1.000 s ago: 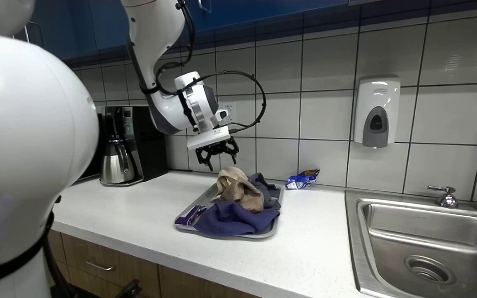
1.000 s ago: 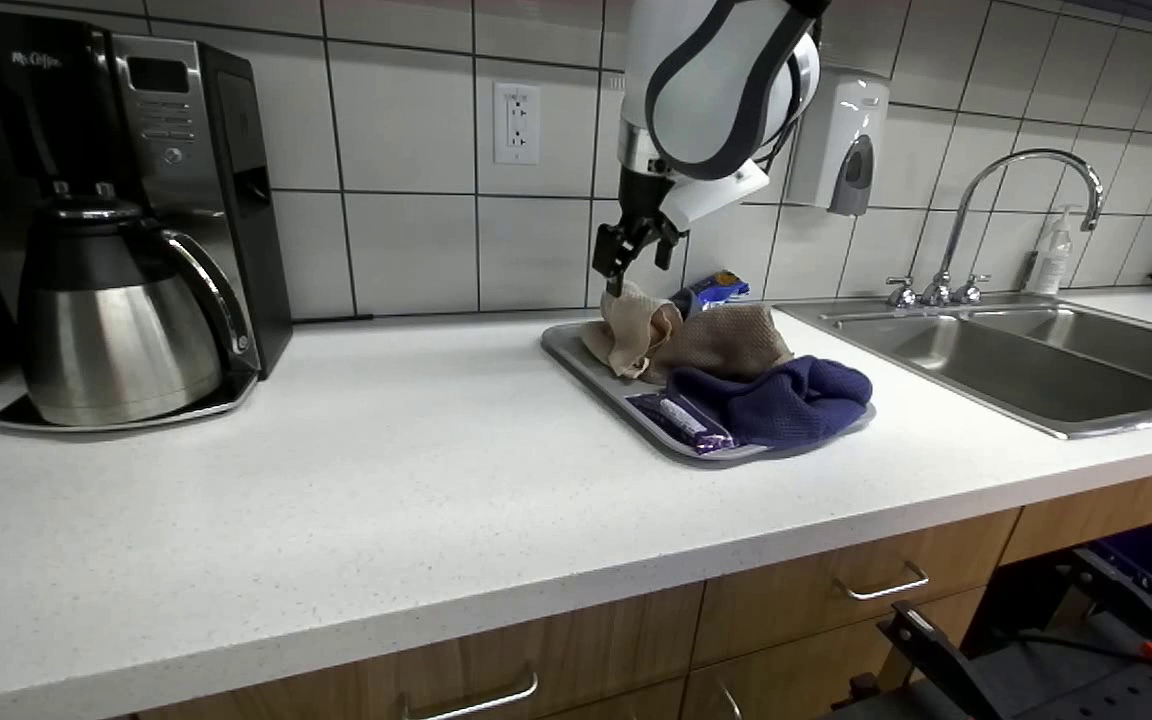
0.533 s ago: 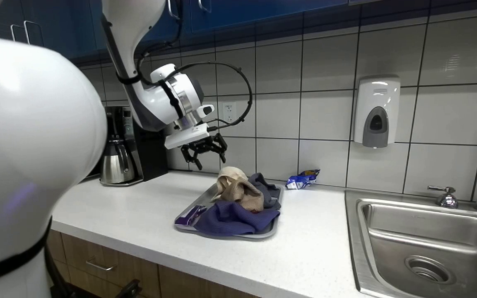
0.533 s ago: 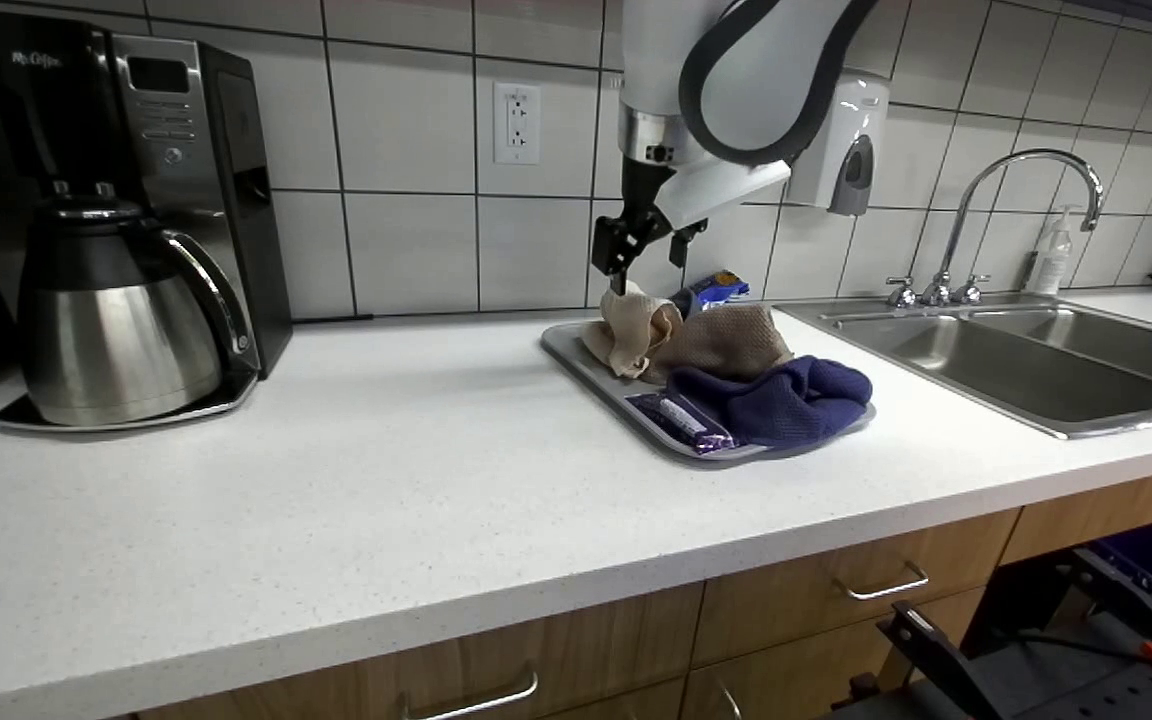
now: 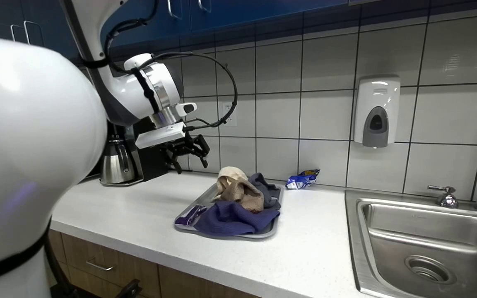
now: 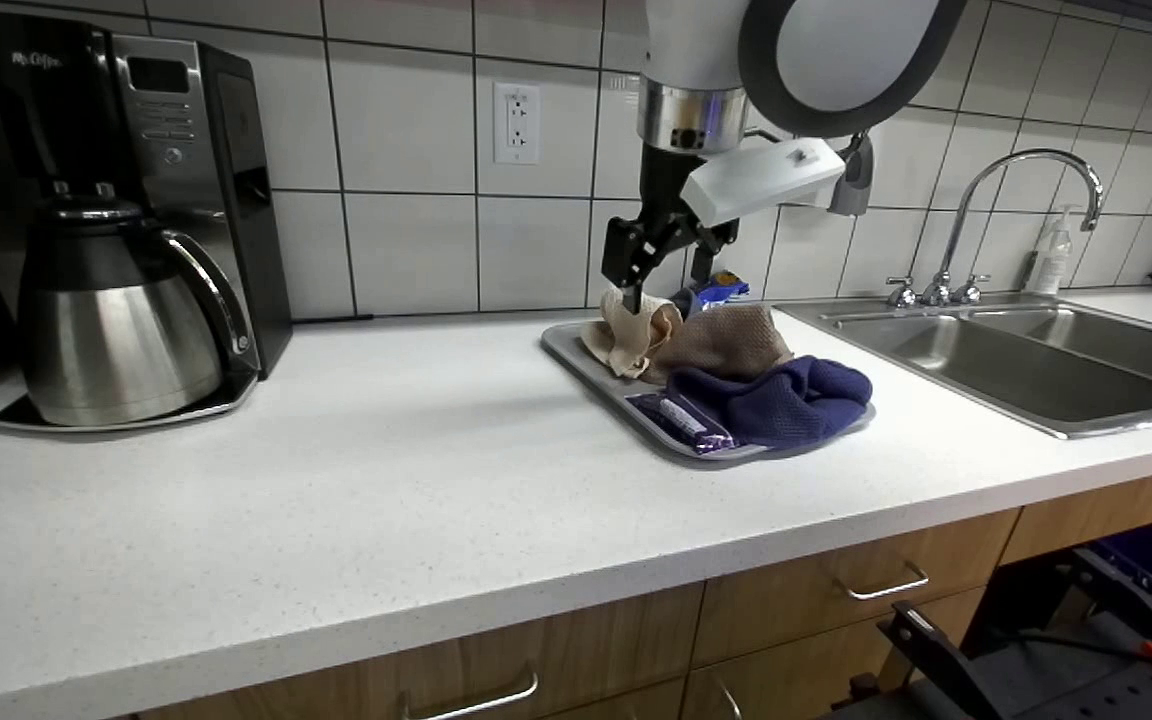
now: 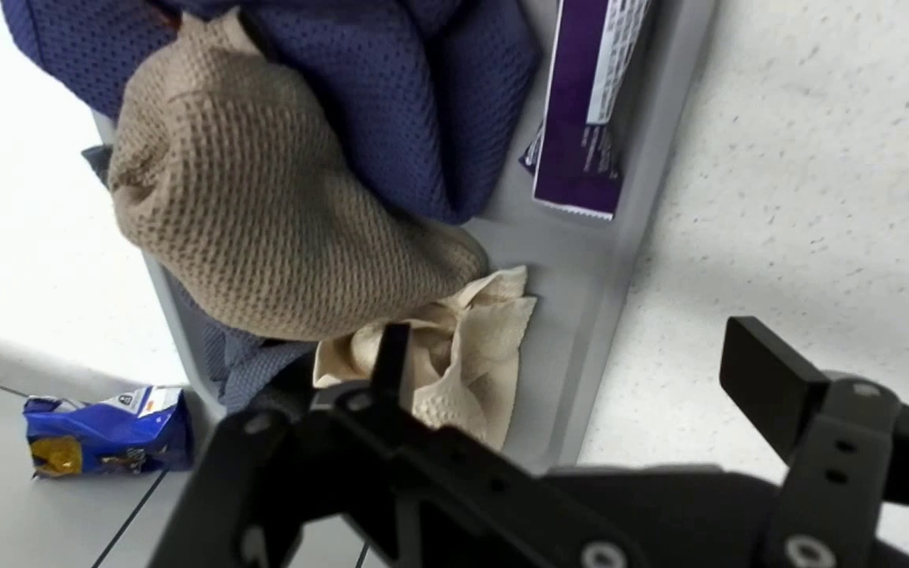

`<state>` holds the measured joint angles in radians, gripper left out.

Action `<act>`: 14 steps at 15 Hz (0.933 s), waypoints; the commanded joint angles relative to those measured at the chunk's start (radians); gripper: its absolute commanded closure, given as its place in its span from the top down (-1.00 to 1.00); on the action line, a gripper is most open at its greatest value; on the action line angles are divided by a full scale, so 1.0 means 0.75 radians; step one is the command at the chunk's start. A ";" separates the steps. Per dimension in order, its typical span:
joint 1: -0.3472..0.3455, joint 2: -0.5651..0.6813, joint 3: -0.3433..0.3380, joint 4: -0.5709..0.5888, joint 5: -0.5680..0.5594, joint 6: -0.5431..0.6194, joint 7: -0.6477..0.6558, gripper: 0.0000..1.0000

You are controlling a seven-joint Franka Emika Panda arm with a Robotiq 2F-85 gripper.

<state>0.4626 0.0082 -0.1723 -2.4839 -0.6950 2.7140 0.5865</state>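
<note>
Your gripper [image 5: 191,166] hung above the counter [image 6: 336,500] with its two fingers wide apart. Nearest to it you had the cream cloth [image 7: 494,363], crumpled at one end of the gray tray [image 7: 569,315]; in the wrist view one fingertip overlapped that cloth, while the other showed against the counter. In an exterior view your fingertips [image 5: 204,163] stood to one side of the cloth, clear of it. Against the cream cloth you had a bunched brown cloth [image 7: 257,197], with a dark gray cloth [image 5: 269,196] showing at its side and a navy cloth [image 6: 786,400] just beyond, toward the tray's other end. A purple packet [image 7: 577,150] lay on the tray next to the navy cloth. Off the tray, a blue packet [image 5: 303,180] sat on the counter by the tiled wall [image 5: 327,116]. Farther out, you had a sink [image 5: 357,231] on one side of the tray and a coffee maker [image 6: 176,150] with a steel jug [image 6: 121,335] on the other.
</note>
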 commanded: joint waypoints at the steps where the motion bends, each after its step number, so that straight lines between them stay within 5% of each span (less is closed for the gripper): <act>1: -0.195 -0.149 0.187 -0.158 0.156 0.024 -0.223 1.00; 9: -0.295 -0.266 0.276 -0.273 0.722 0.002 -0.838 1.00; 14: -0.320 -0.220 0.295 -0.237 0.807 0.002 -0.900 1.00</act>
<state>0.2653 -0.1562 0.0034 -2.6623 -0.1063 2.7167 -0.0763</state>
